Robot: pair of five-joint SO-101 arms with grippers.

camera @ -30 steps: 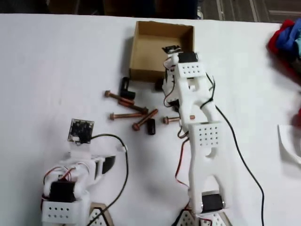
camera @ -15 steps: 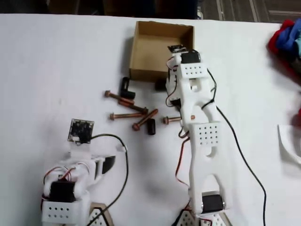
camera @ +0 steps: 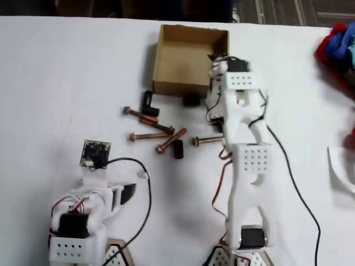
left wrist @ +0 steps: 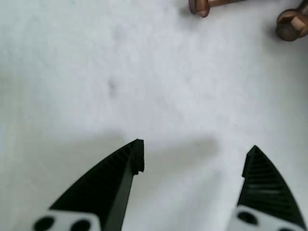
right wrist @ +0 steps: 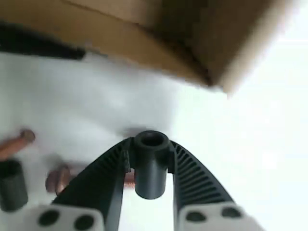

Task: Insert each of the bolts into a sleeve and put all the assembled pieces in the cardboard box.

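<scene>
My right gripper (right wrist: 150,145) is shut on an upright black sleeve (right wrist: 151,168), held just above the table beside a corner of the cardboard box (right wrist: 192,43). In the high view the right arm (camera: 239,83) stands at the near right corner of the box (camera: 188,55). Several copper bolts (camera: 147,136) lie in a loose cluster left of that arm, one (camera: 208,141) beside it. Loose black sleeves lie at the box front (camera: 191,101), farther left (camera: 147,102), and among the bolts (camera: 178,148). My left gripper (left wrist: 195,149) hangs open over bare table, with two bolt heads (left wrist: 199,6) beyond it.
The left arm (camera: 77,221) sits at the near left of the white table. Red and blue cloth (camera: 337,44) lies at the far right edge, and a white object (camera: 341,174) sits at the right edge. Cables (camera: 147,188) trail from both arms.
The right arm has swung to the right along the box front with the sleeve, uncovering the sleeve beside it. The left arm has not moved.
</scene>
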